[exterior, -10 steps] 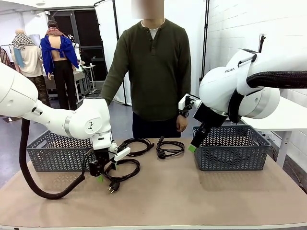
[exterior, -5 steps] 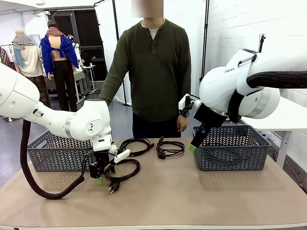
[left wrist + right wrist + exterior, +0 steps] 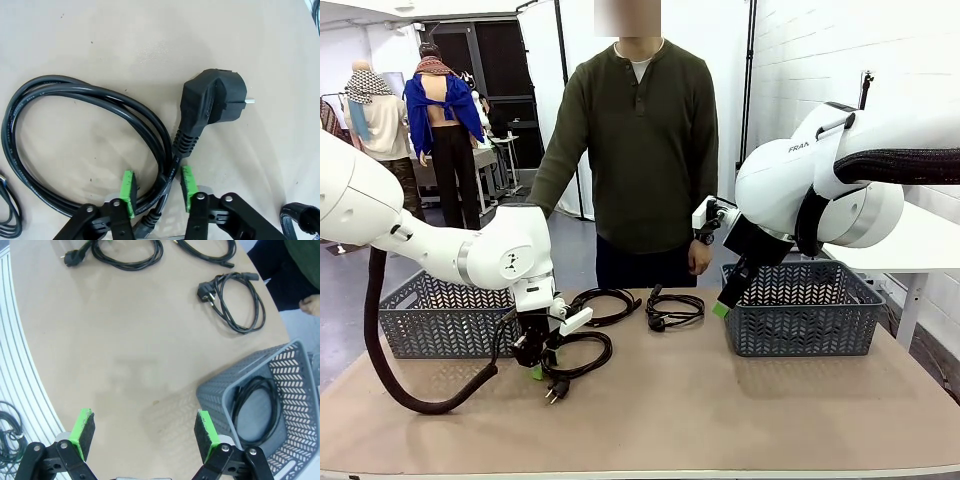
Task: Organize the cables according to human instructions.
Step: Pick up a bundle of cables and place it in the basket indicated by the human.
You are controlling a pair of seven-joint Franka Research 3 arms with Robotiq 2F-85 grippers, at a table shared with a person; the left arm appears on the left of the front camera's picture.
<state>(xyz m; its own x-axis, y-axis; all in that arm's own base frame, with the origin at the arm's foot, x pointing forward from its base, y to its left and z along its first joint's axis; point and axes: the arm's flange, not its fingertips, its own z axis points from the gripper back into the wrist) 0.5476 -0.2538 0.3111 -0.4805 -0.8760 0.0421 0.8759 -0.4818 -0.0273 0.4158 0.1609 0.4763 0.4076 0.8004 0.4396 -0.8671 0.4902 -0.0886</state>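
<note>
Three coiled black cables lie on the table in the front view: a near-left cable (image 3: 577,354) and two farther back, one (image 3: 607,303) left of the other (image 3: 674,310). My left gripper (image 3: 535,368) is down on the near-left coil. In the left wrist view its green pads (image 3: 128,192) are still closing on either side of that cable's strands (image 3: 161,186), just behind the round plug (image 3: 212,102). My right gripper (image 3: 144,435) hangs open and empty above the table, beside the right basket (image 3: 803,308), which has one coiled cable (image 3: 256,406) inside.
A second grey basket (image 3: 428,318) stands at the table's left. A person stands at the far side, one hand (image 3: 310,304) hanging near the right basket. The left arm's thick corrugated hose (image 3: 390,385) loops over the near-left table.
My left gripper's jaws have narrowed from wide open around the near-left cable's strands. The right arm and the person have not moved.
</note>
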